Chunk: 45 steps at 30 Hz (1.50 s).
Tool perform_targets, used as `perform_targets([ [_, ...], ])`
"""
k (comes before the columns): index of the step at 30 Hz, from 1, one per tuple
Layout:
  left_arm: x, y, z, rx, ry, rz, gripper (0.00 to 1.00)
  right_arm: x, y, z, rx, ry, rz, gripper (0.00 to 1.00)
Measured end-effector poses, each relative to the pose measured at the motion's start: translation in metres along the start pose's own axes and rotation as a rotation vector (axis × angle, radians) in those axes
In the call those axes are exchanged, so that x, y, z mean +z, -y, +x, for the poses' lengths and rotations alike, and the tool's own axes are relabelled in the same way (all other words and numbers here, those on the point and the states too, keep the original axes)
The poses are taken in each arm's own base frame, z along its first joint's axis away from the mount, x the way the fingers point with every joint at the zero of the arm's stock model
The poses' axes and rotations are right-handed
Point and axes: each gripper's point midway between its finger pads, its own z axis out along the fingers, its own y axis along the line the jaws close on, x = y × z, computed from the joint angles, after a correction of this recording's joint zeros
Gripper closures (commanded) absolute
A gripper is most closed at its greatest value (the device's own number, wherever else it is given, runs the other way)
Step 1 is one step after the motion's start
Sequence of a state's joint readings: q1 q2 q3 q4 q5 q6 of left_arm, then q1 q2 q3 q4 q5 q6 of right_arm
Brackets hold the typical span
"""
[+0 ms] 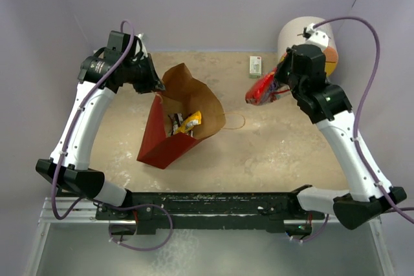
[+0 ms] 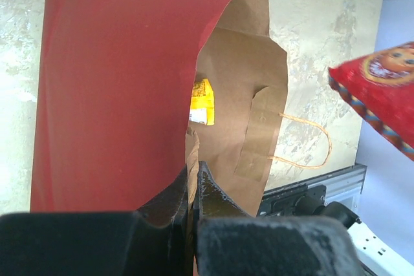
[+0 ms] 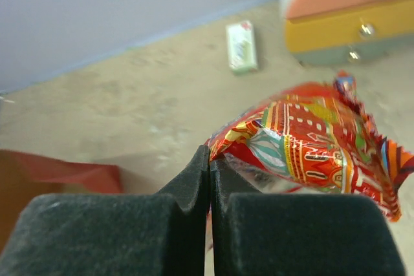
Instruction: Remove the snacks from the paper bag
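Note:
The paper bag (image 1: pixel 169 135), red outside and brown inside, lies tilted open at the table's middle left. My left gripper (image 1: pixel 157 86) is shut on its upper rim; the left wrist view shows the paper edge pinched at my left gripper (image 2: pixel 193 176). A yellow candy bar (image 1: pixel 189 123) and a dark one lie inside; the yellow one shows in the left wrist view (image 2: pixel 202 102). My right gripper (image 1: pixel 275 88) is shut on the edge of the shiny red crisp packet (image 1: pixel 261 88) and holds it above the table at the right; it shows in the right wrist view (image 3: pixel 310 147).
The white mini chest (image 1: pixel 318 46) with orange and yellow drawers stands at the back right, just behind the right wrist. A small white and green box (image 1: pixel 255 66) lies by the back wall. The bag's string handle (image 2: pixel 314 143) lies on the table.

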State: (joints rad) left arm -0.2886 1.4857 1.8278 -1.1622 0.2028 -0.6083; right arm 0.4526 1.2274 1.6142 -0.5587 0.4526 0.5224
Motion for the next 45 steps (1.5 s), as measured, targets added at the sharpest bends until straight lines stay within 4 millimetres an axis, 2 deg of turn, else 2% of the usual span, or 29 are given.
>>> perform_targets([
  [6, 0.0, -0.002, 0.001, -0.002, -0.003, -0.008, 1.0, 0.051, 0.081, 0.088, 0.012, -0.205, 0.211, 1.0],
  [9, -0.001, -0.001, 0.001, -0.001, -0.003, -0.004, 1.0, 0.068, 0.108, 0.124, 0.047, -0.307, 0.27, 1.0],
  [13, -0.003, 0.002, -0.002, 0.004, 0.002, 0.0, 1.0, 0.086, 0.118, 0.142, 0.089, -0.377, 0.268, 1.0],
  [17, -0.004, 0.002, -0.002, 0.011, 0.002, 0.0, 1.0, 0.088, 0.114, 0.14, 0.12, -0.385, 0.229, 1.0],
  [21, -0.003, 0.0, -0.001, 0.017, -0.005, -0.005, 1.0, 0.079, 0.122, 0.136, 0.172, -0.352, 0.226, 1.0],
  [22, -0.003, 0.0, -0.001, 0.019, -0.007, -0.006, 1.0, 0.072, 0.132, 0.14, 0.189, -0.347, 0.252, 0.96],
  [26, -0.002, 0.0, 0.0, 0.023, -0.013, -0.003, 1.0, 0.039, 0.189, 0.169, 0.229, -0.348, 0.461, 0.62],
  [29, -0.002, 0.001, 0.0, 0.024, -0.015, 0.003, 1.0, 0.005, 0.237, 0.19, 0.235, -0.361, 0.651, 0.46],
  [31, -0.002, 0.001, 0.0, 0.025, -0.015, 0.003, 1.0, -0.015, 0.254, 0.196, 0.232, -0.368, 0.725, 0.4],
  [34, -0.001, 0.0, 0.001, 0.029, -0.017, 0.001, 1.0, -0.023, 0.251, 0.188, 0.202, -0.361, 0.698, 0.35],
  [38, -0.001, -0.003, 0.001, 0.052, -0.015, -0.012, 1.0, -0.008, 0.227, 0.159, 0.132, -0.376, 0.544, 0.33],
  [40, -0.001, -0.006, 0.0, 0.067, -0.012, -0.026, 1.0, 0.01, 0.199, 0.138, 0.103, -0.374, 0.387, 0.3],
  [42, -0.002, -0.008, -0.003, 0.08, -0.002, -0.041, 1.0, 0.027, 0.166, 0.129, 0.08, -0.381, 0.22, 0.3],
  [43, -0.003, -0.009, -0.005, 0.091, 0.005, -0.049, 1.0, 0.033, 0.151, 0.131, 0.068, -0.398, 0.149, 0.3],
  [45, -0.004, -0.01, -0.01, 0.105, 0.02, -0.062, 1.0, 0.046, 0.115, 0.147, 0.036, -0.474, 0.007, 0.31],
])
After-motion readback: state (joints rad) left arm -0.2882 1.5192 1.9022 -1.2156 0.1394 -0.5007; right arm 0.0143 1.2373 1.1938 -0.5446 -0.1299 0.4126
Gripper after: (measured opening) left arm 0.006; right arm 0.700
